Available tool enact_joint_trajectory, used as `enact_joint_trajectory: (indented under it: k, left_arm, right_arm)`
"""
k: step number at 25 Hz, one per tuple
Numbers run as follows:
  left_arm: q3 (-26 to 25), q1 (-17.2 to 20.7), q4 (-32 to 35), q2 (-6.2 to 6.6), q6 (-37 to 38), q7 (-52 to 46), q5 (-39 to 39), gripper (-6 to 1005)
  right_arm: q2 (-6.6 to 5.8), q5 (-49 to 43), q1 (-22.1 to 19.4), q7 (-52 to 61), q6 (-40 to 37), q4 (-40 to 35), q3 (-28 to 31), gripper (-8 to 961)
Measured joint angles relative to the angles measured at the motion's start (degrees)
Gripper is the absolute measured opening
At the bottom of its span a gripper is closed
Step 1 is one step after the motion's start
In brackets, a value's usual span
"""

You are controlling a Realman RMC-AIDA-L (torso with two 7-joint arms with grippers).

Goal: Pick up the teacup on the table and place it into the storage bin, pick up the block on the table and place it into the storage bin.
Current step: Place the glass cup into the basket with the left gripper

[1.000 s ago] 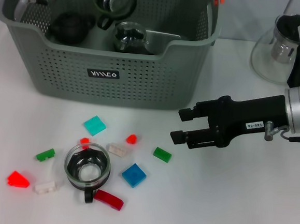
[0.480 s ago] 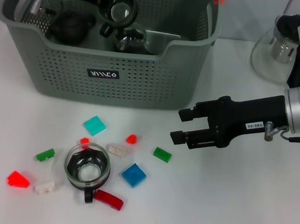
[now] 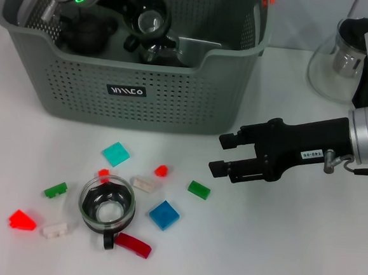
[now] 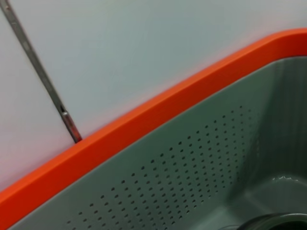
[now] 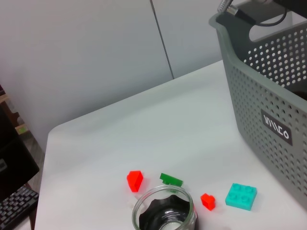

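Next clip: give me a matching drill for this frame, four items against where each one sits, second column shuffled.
Column one:
1. teacup
2. teapot
3. left tool
4. right tool

Column two:
A. inside the storage bin, holding a second cup
B. on the table among the scattered blocks
C. over the table, to the right of the blocks, fingers apart
D. far right, beside the bin

Pairs: 1-B, 2-D, 3-A, 4-C
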Motion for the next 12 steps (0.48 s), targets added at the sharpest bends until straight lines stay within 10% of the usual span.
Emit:
enact_joint_trajectory:
  k: [12]
  left_arm:
    - [0.5, -0.1, -0.7, -0.63, -0.8, 0.3, 0.6, 45]
  right_arm:
    - [0.0, -0.1, 0.0, 0.0, 0.3, 0.0, 0.0, 704]
